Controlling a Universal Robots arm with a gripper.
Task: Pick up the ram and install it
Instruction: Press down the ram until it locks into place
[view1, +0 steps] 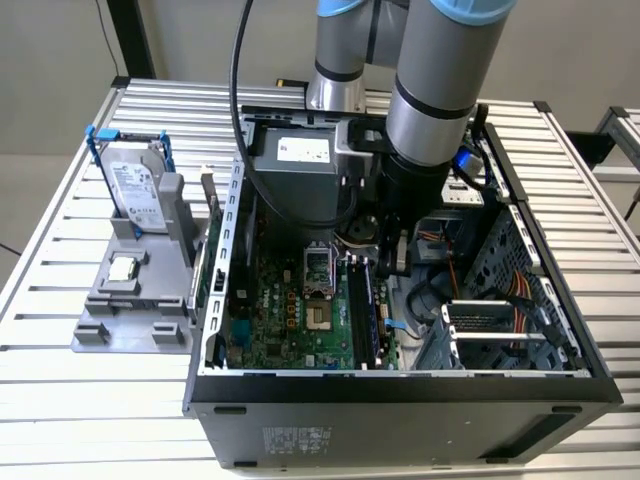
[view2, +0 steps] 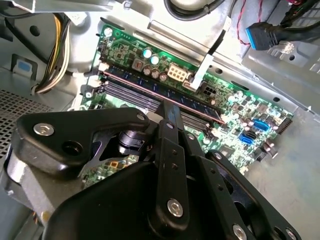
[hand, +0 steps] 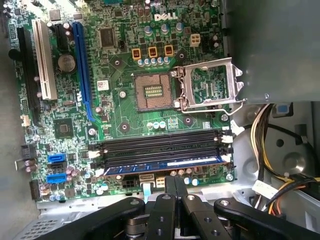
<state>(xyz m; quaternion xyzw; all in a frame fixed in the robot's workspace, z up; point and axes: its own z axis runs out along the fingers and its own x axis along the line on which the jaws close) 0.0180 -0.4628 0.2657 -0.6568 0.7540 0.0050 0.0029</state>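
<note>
In the outermost black slot of the green motherboard (hand: 130, 115) I see the thin bluish ram stick (hand: 165, 165) seated lengthwise, at twelve o'clock from my clenched, empty claw (hand: 175, 187).

We see bright, even light overhead; the motherboard (hand: 150, 100) stays sharp, while the gripper (view2: 167, 117) close up looks soft.

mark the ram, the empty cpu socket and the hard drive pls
ram (hand: 165, 165): first wrist view, middle of the stick.
CPU socket (hand: 153, 92): first wrist view, centre of contact grid.
hard drive (view1: 133, 187): exterior view, label face.
</note>
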